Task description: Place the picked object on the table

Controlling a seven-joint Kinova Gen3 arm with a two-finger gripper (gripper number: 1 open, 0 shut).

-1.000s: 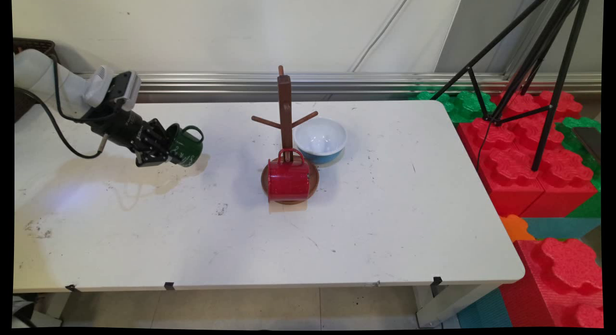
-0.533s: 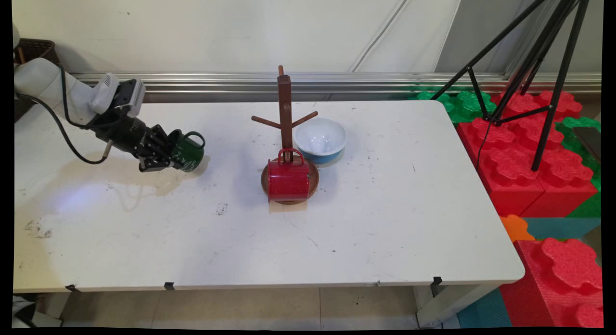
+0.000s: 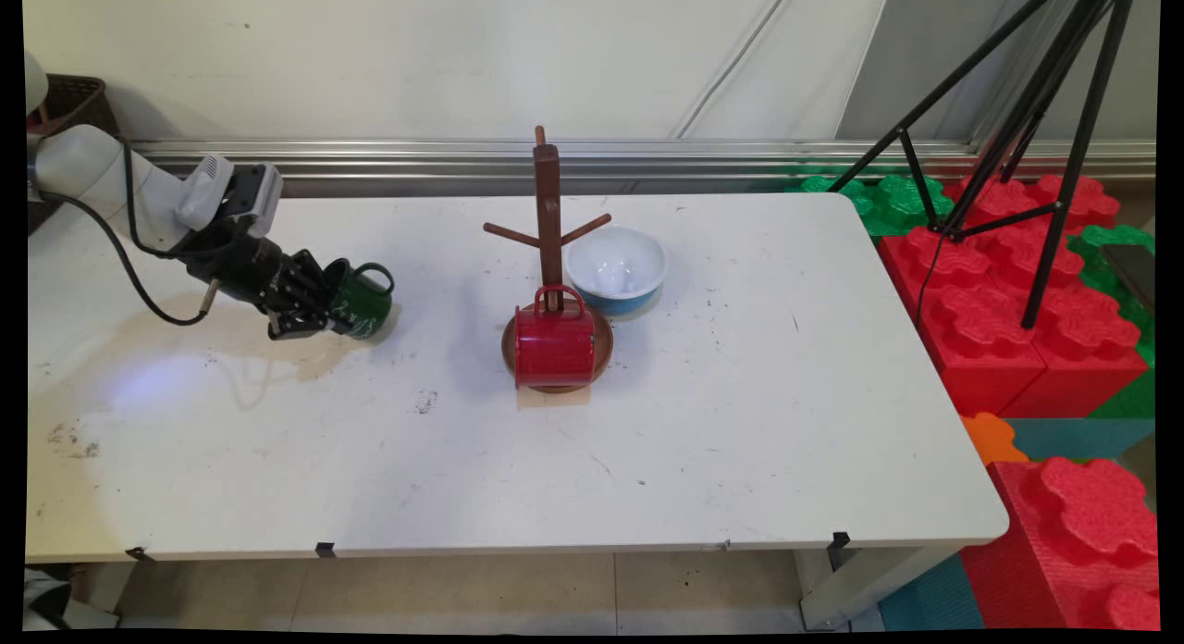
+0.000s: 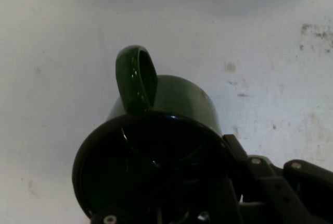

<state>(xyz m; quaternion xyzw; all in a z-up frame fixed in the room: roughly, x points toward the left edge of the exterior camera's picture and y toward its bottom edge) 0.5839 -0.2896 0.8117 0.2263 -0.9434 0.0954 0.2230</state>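
My gripper [image 3: 326, 303] is shut on the rim of a dark green mug [image 3: 363, 301] at the table's left side. The mug lies tilted on its side, its handle up and to the right, low over the white table [image 3: 740, 440]. In the hand view the green mug [image 4: 171, 125] fills the lower middle, its open mouth toward the camera and its handle [image 4: 136, 78] pointing up; the gripper [image 4: 208, 203] grips its rim at the bottom. A brown wooden mug tree [image 3: 548, 228] stands mid-table with a red mug [image 3: 553, 346] hanging by its handle above its round base.
A white bowl with a blue outside [image 3: 616, 269] sits just right of the mug tree. A black tripod [image 3: 1017, 144] and red and green foam blocks [image 3: 1008, 329] stand beyond the table's right edge. A brown basket [image 3: 69, 98] is at far left.
The gripper with the green mug has moved down toward the table and slightly right; the mug's shadow has shrunk beneath it. Red mug, tree and bowl have not moved.
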